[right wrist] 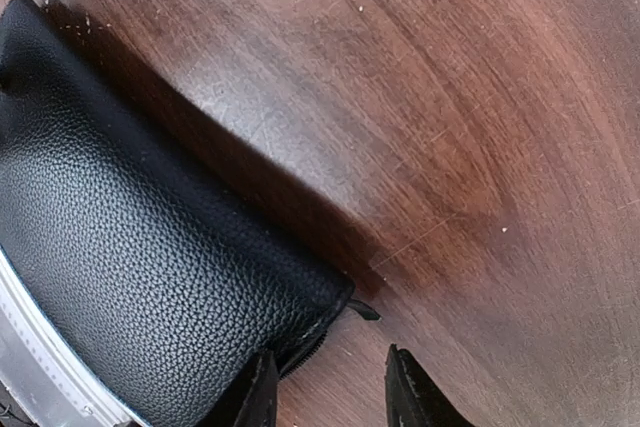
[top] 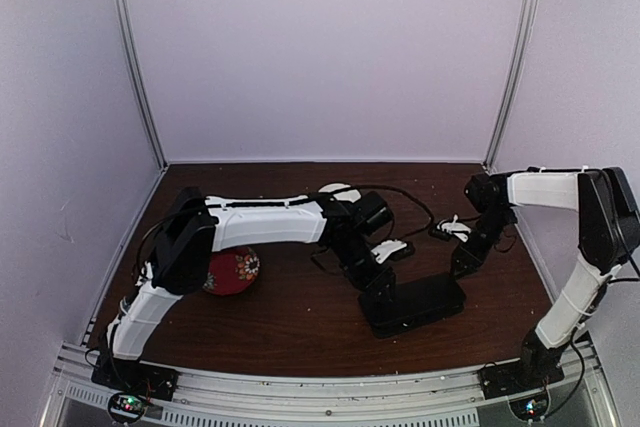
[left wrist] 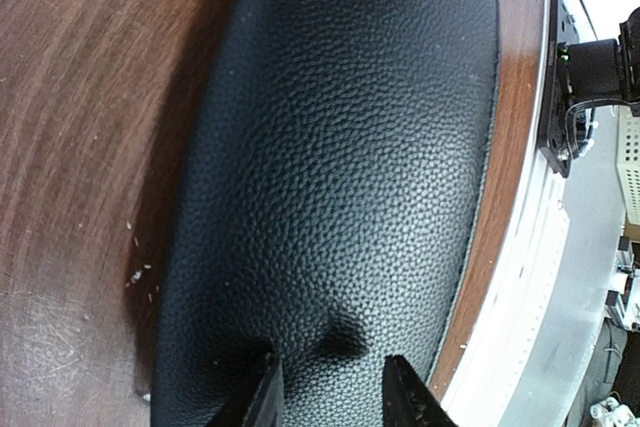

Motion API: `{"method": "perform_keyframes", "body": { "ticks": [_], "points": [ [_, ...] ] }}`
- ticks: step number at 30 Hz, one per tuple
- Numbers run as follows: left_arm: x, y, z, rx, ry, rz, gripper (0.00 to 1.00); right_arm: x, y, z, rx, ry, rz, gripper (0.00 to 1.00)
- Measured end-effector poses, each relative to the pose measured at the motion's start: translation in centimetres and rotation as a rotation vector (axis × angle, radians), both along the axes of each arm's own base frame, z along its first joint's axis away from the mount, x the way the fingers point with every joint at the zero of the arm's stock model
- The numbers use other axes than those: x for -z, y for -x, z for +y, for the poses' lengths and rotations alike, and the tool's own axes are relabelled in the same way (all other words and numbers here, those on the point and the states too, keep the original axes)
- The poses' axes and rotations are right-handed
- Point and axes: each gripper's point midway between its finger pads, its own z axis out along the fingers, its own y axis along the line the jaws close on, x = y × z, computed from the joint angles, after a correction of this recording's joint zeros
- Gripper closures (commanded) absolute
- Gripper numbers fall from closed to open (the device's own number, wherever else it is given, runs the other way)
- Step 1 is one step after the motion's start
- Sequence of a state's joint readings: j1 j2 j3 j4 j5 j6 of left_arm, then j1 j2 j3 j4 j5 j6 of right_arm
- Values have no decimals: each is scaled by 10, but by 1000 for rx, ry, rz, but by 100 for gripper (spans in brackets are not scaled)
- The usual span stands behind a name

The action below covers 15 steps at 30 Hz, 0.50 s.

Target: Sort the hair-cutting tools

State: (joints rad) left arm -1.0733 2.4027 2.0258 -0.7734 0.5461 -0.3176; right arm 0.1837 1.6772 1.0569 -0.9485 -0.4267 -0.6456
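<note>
Black leather case (top: pixel 415 302) lies near the tabletop (top: pixel 280 332) edge, no scissors in sight, likely inside; left fingers (left wrist: pixel 262 399) over its top and right fingers (right wrist: pixel 412 392) beside the zip pull (right wrist: pixel 362 309) stand parted, empty, so a missed pinch may shove the case off.

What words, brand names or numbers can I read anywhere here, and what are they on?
None can be read.
The black case shows only a plain grained surface, no logo.
The red plate carries a pattern, not letters.
The small boards at the arm bases are too tiny to read.
</note>
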Motion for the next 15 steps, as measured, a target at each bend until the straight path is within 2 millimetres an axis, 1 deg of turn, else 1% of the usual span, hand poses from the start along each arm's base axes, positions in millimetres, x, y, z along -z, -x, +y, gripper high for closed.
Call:
{"method": "perform_keyframes", "body": {
  "ticks": [4, 8, 11, 15],
  "points": [
    [-1, -3, 1, -9, -5, -27, 61, 1, 10, 0, 2, 5, 44, 62],
    [-2, -7, 8, -19, -21, -71, 61, 3, 29, 6, -17, 18, 125, 66],
    [-5, -10, 23, -32, -49, -111, 61, 9, 46, 18, -51, 16, 199, 69],
    [-14, -11, 49, -44, -93, -159, 61, 12, 69, 42, -107, 18, 291, 69]
  ]
}}
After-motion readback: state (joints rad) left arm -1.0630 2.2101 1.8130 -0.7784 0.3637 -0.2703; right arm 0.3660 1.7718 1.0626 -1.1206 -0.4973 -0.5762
